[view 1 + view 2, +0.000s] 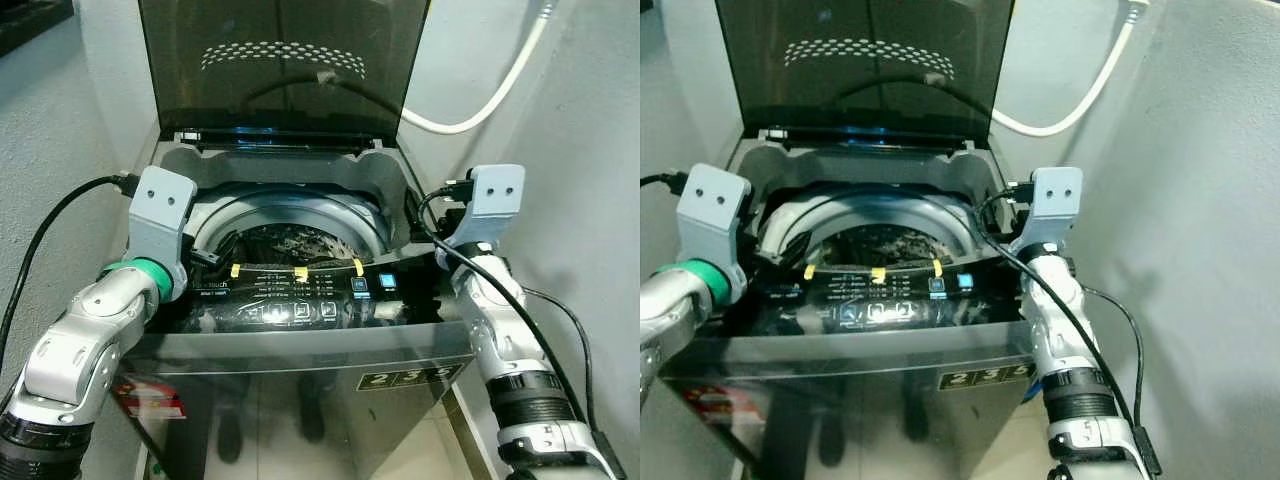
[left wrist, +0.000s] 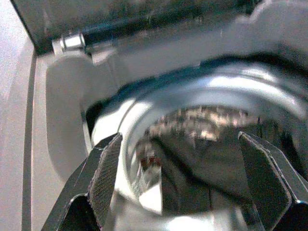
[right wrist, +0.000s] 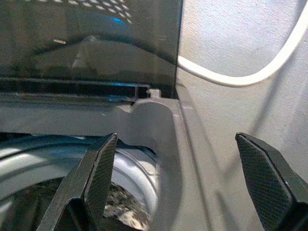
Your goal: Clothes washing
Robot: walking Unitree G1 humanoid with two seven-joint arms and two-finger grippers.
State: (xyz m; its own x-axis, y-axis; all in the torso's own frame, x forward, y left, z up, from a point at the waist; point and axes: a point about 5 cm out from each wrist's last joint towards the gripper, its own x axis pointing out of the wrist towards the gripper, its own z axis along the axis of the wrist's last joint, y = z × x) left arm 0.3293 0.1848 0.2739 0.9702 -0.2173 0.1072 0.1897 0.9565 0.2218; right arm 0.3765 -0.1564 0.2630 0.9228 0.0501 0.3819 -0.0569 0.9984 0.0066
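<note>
The top-loading washing machine (image 1: 300, 345) stands with its dark lid (image 1: 285, 65) raised upright, and patterned clothes (image 1: 290, 243) lie down in its drum. The left gripper (image 2: 178, 178) hovers over the drum's left rim, fingers spread wide, empty. The right gripper (image 3: 185, 178) hangs at the machine's right side, equally wide, near the white hose (image 1: 490, 95).

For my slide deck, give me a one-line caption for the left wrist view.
Open left gripper poised above the washing machine drum, with clothes inside.
</note>
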